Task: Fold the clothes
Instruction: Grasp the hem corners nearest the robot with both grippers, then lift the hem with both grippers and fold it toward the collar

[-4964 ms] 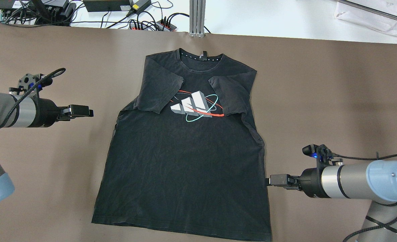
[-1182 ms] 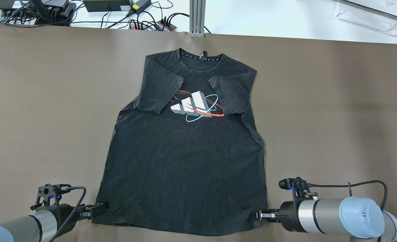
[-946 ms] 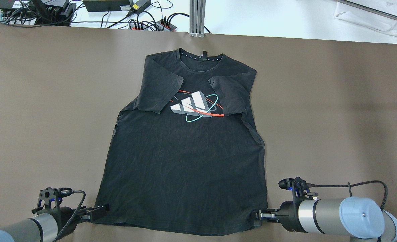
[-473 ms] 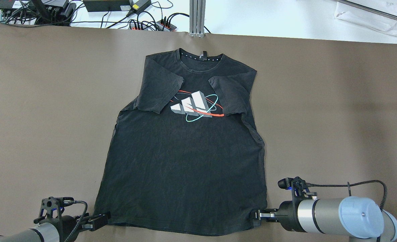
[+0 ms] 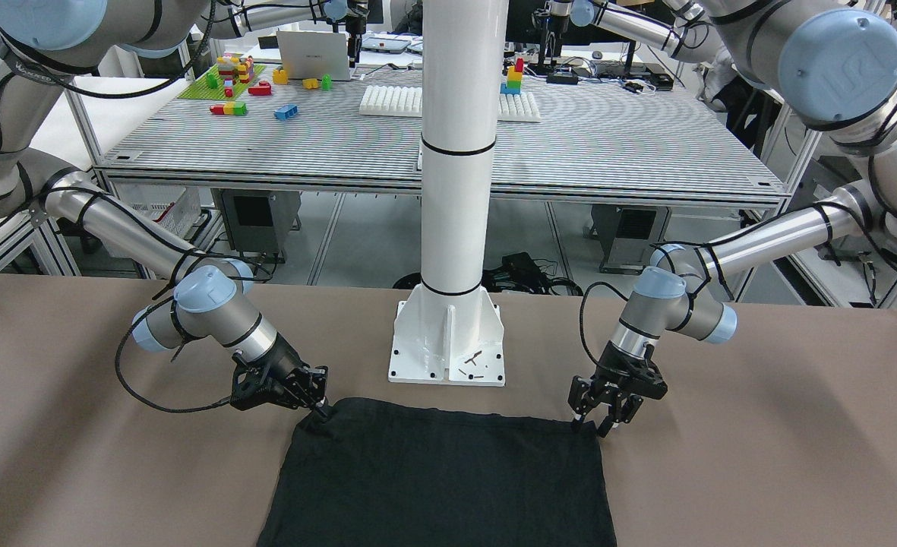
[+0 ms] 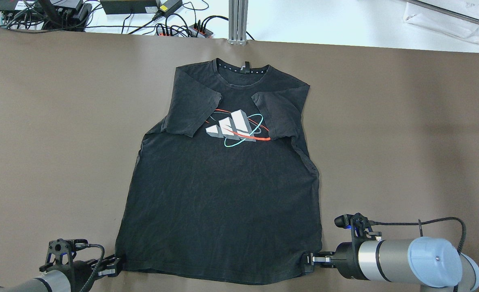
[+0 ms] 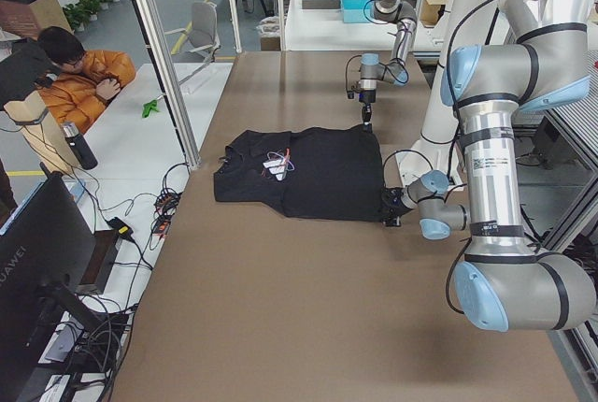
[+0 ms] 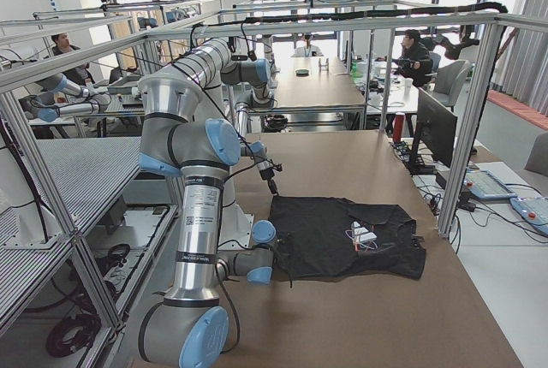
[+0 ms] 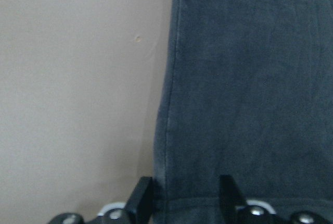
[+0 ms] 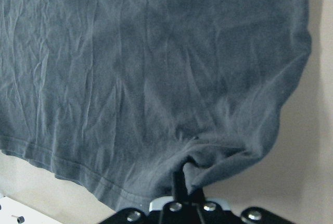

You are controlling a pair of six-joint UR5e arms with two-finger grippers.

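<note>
- My left gripper (image 5: 596, 424) had reached the black fabric T-shirt's (image 6: 223, 202) hem corner, jaws apart.
- My right gripper (image 6: 309, 259) stayed pinched on the other corner.
- The shirt lay lengthwise before the white pillar (image 5: 448, 228), collar pointing away.

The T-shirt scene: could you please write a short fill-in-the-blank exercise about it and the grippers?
1. The right gripper is ___ on the T-shirt's bottom corner.
2. The left gripper is ___, astride the other bottom corner.
3. The T-shirt's logo faces ___.
Missing words: shut; open; up.
</note>
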